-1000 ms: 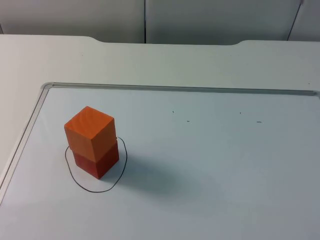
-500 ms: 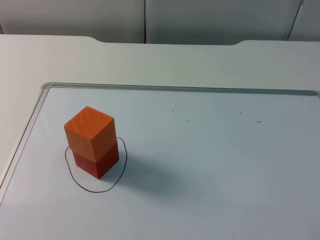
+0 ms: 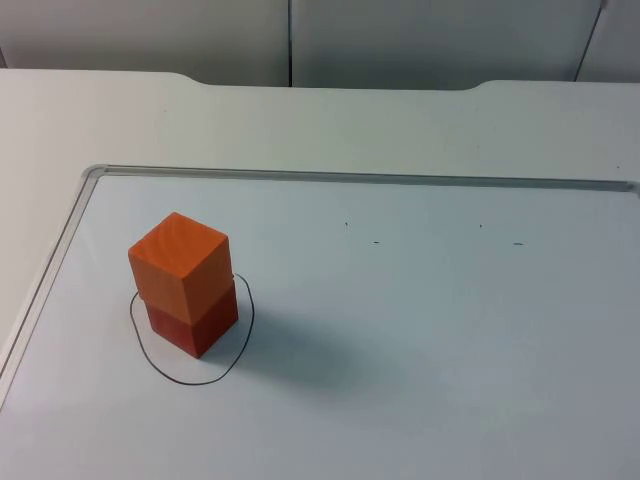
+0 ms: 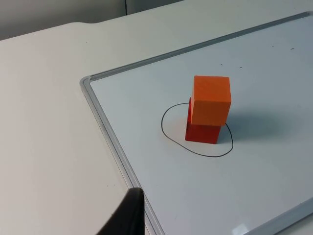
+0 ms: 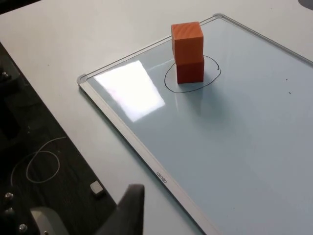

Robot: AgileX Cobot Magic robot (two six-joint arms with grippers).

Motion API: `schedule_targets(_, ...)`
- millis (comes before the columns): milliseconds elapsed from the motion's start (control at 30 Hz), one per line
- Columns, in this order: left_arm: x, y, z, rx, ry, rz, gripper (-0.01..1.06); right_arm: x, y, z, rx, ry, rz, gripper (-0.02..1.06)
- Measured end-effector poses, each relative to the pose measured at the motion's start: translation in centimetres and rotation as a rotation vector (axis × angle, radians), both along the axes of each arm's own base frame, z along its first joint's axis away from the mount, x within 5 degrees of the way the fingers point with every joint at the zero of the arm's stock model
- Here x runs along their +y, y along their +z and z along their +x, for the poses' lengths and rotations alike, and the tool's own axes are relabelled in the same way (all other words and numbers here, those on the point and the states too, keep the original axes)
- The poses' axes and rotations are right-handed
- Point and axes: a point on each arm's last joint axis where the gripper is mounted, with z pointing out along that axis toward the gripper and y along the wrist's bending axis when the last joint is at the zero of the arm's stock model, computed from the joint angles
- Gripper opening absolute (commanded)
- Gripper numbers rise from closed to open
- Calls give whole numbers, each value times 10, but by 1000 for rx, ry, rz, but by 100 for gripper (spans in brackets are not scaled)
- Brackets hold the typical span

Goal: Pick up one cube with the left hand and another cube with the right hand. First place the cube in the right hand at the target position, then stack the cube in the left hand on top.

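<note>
A: Anything moved since a second ago?

B: Nothing; the stack stands as before.

A: Count them.

B: Two cubes: the orange cube (image 3: pixel 178 263) sits on the red cube (image 3: pixel 192 325), inside one hand-drawn black circle (image 3: pixel 247 330) at the near left of the whiteboard (image 3: pixel 420 330).

A: Surface and room?

B: The board lies on the white table (image 3: pixel 300 125), grey partition wall (image 3: pixel 420 40) at the far end.

A: The grippers?

B: One fingertip of the left gripper (image 4: pixel 128 215) and of the right gripper (image 5: pixel 128 209) shows; I cannot tell their grip.
</note>
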Motion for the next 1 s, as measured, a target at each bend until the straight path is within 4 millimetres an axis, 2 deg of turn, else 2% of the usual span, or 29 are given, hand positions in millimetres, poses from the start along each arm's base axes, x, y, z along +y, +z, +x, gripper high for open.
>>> schedule_targets(467, 0, 0, 0, 0, 0, 0, 105, 0, 0, 0, -2, -1, -1, 105)
schedule_targets(633, 0, 0, 0, 0, 0, 0, 105, 0, 0, -1, 0, -74, 0, 105)
schedule_targets(1000, 0, 0, 0, 0, 0, 0, 105, 2, 0, -3, 0, -521, -1, 105)
